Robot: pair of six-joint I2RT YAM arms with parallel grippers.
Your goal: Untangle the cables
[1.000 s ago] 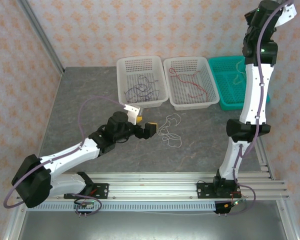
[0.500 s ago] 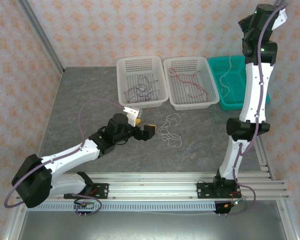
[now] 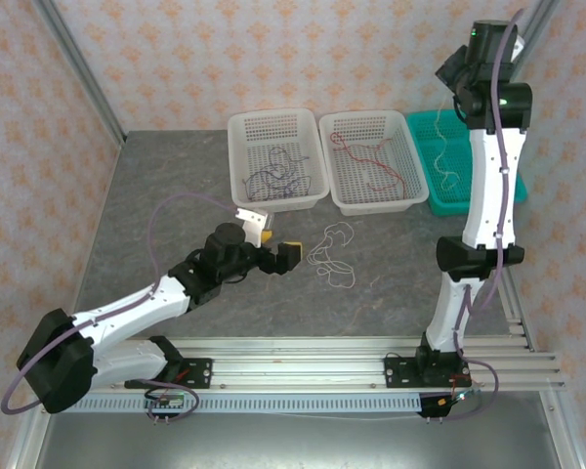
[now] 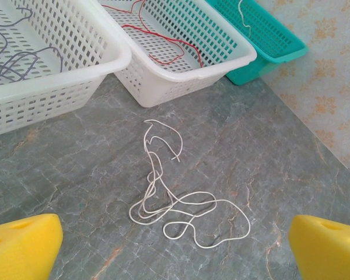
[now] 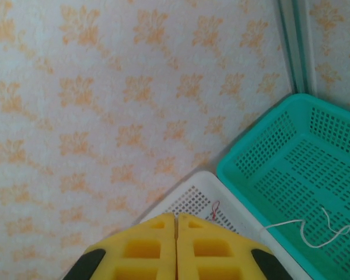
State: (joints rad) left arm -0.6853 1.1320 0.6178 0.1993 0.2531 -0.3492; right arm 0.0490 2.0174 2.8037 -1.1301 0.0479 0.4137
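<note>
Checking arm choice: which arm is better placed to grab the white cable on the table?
Left. The left gripper, open, hovers low beside the white cable; the right gripper is shut, up high near the teal basket.

Left fingers point(image 4: 23, 245) cropped at bottom edge, teal basket point(image 4: 268, 58) cut off above

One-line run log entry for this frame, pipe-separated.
left gripper open, low, near loose white cable on table | right gripper shut, raised near teal basket | second white cable hanging from right gripper over basket
</note>
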